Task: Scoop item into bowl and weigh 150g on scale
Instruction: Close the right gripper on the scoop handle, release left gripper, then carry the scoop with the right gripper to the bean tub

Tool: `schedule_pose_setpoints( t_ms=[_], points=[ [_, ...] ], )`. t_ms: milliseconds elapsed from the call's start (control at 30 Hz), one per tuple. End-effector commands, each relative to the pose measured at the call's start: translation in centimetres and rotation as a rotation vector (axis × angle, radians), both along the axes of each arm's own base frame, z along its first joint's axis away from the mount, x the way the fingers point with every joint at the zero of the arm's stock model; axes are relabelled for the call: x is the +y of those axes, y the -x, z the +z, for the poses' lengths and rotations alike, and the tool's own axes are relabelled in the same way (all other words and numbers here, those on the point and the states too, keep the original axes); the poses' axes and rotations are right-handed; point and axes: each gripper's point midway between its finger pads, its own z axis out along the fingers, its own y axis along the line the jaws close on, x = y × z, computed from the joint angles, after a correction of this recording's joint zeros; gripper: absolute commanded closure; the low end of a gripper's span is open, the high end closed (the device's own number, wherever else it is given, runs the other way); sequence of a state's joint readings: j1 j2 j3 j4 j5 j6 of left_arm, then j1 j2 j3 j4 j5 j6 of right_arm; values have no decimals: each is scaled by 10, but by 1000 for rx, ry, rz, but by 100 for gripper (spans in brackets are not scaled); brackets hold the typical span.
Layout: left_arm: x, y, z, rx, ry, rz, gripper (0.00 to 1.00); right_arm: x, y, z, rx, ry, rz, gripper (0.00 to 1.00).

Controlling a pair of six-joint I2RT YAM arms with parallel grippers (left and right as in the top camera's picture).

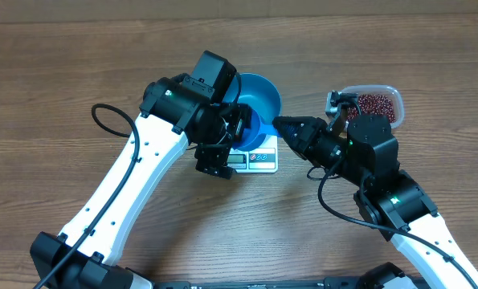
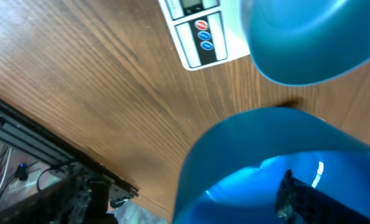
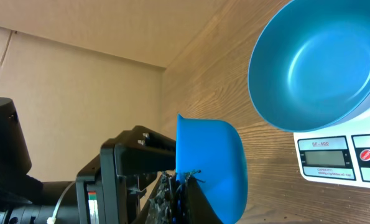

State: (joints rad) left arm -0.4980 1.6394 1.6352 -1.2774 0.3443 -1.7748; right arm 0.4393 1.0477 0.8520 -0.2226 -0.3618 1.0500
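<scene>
Now pinching the light, stiff scoop [image 1: 255, 128] above the scale [image 1: 263, 159] in the closed right tool [image 1: 279, 122], best by its handle; left tool's [image 1: 239, 122] wide open. Mind loose, spill-prone beans [image 1: 375, 103].

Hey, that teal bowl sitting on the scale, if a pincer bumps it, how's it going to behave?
The bowl looks empty, so it is probably light and would slide easily. Its smooth, glossy wall suggests a slippery, rigid plastic. Perched on the small scale, it might shift off-centre or slide off under a sideways nudge.
</scene>
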Motion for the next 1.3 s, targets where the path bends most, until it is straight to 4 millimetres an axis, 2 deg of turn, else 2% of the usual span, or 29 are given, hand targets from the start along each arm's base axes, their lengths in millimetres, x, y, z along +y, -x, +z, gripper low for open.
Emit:
schedule_pose_setpoints(
  t_ms=[0,167,333,433,567,700,833,1067,1267],
  points=[
    [-5,-8,4,-60,6,-49,0,-1,-3,10,-29,-3,-13,96],
    [-3,-11,17,-150,13,-107,0,-4,-5,8,-50,33,-25,96],
    [25,-14,45,-326,-64,-183,1,-23,-14,-3,-64,113,-65,96],
    [38,-8,70,-431,-61,-218,0,-40,-21,-7,-40,122,-110,96],
    [58,-1,94,-577,-126,-297,0,-50,-25,-6,-58,132,-116,96],
    [84,7,115,-749,-297,-467,0,-59,-24,4,-157,195,-87,96],
    [103,8,113,-790,-467,-628,0,-65,-20,17,-241,238,-79,96],
    [115,4,104,-796,-632,-905,0,-79,-15,41,-296,342,-78,96],
    [114,3,103,-802,-642,-940,0,-118,-10,64,-265,513,-169,96]
  ],
)
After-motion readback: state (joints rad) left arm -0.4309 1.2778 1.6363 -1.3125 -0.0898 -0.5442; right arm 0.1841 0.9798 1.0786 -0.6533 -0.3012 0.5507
